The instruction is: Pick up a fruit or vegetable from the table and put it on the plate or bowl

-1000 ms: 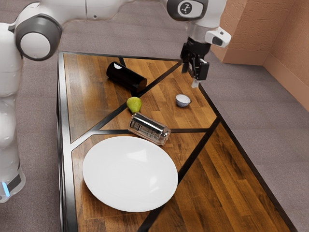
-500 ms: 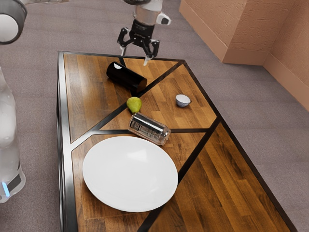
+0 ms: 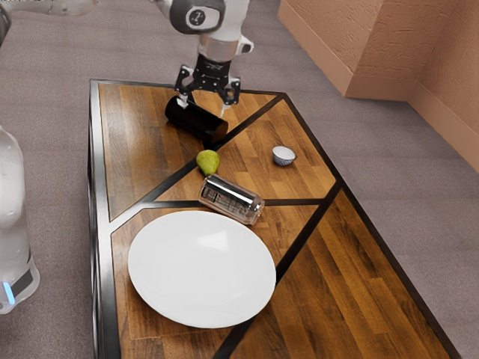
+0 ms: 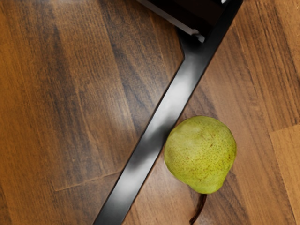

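A small green pear [image 3: 208, 161] lies on the wooden table beside a black inlay strip, between a black can and a clear glass. In the wrist view the pear [image 4: 200, 153] lies with its stem pointing away from the black can's rim [image 4: 187, 14]. My gripper [image 3: 204, 99] hangs open above the black can [image 3: 194, 120], behind the pear and well above it, with nothing between its fingers. A large white plate [image 3: 201, 267] lies at the table's near end. A small white and blue bowl [image 3: 284, 155] stands to the exterior view's right of the pear.
A clear glass [image 3: 231, 199] lies on its side between the pear and the plate. The black can lies on its side just behind the pear. The table's right half toward the near corner is bare wood [image 3: 352, 284].
My arm swung from above the bowl at the exterior view's right over to the left, then dropped lower over the black can. The things on the table have not moved.
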{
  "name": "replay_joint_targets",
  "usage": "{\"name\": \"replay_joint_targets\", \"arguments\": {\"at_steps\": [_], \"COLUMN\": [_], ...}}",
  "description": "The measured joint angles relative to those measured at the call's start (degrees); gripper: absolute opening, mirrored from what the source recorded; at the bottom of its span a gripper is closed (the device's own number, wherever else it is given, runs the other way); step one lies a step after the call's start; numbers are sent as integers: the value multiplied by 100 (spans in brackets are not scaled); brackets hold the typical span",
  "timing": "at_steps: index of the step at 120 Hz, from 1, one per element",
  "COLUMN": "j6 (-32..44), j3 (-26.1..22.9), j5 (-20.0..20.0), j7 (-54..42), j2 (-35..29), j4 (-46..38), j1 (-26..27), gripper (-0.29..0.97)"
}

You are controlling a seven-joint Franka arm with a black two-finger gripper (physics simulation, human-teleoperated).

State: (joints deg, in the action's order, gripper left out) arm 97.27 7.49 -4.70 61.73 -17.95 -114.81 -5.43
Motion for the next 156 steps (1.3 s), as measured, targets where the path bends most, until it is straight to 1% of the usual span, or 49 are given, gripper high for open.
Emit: {"name": "replay_joint_targets", "arguments": {"at_steps": [10,39,62,78,130,156], "j6": [238,847,1266,1462,1703,1742], "j3": [-118,-143,-143,-131,-91,-29], "j5": [-123,-169,-174,-178,-180,-187], "j7": [292,938,1293,1472,1436,1391], "j2": [89,338,732,853,1235,1207], "j4": [-93,-517,-561,-568,-558,-723], "j1": [27,30,30,24,-14,-5], "gripper": [68,68,68,68,68,68]}}
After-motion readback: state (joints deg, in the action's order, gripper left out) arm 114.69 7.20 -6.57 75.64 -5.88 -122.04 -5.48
